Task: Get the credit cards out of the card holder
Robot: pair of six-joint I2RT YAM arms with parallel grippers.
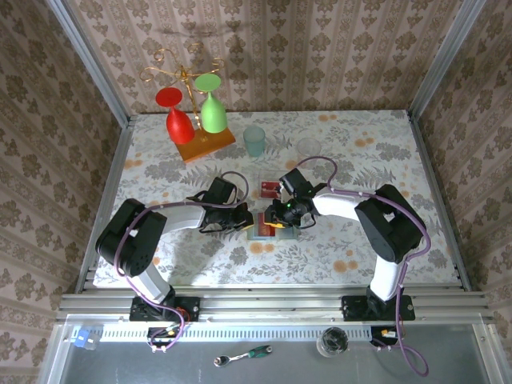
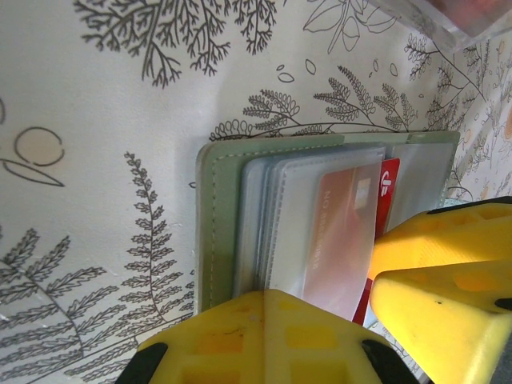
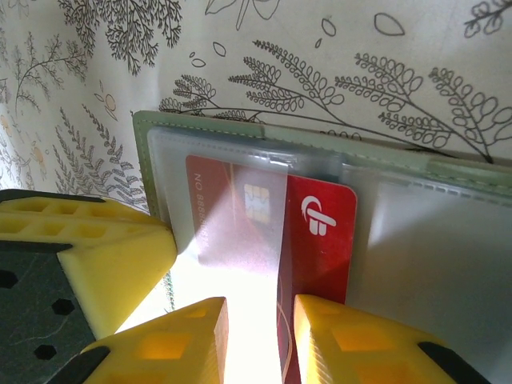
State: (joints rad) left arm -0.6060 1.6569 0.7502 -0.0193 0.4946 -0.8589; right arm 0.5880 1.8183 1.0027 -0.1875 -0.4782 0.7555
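Note:
The pale grey-green card holder [image 2: 218, 216] [image 3: 200, 128] [image 1: 262, 233] lies open on the fern-patterned table, its clear sleeves up. A red credit card [image 3: 320, 232] [image 2: 389, 180] sticks halfway out of a frosted sleeve. My left gripper [image 2: 268, 298] [image 1: 244, 218] is shut, and its joined tips rest against the sleeves near the holder's left edge. My right gripper [image 3: 260, 320] [image 1: 278, 214] hovers over the red card's lower part with its jaws a little apart. A strip of card and glare shows in the gap. One left finger [image 3: 112, 256] sits at the holder's left edge.
A clear box [image 1: 270, 189] [image 2: 448, 16] with something red inside sits just behind the holder. Farther back stand a teal cup [image 1: 254, 140], a clear glass [image 1: 308, 148] and a wooden stand [image 1: 206, 146] with a red and a green wine glass. Walls close in on the left, right and far sides.

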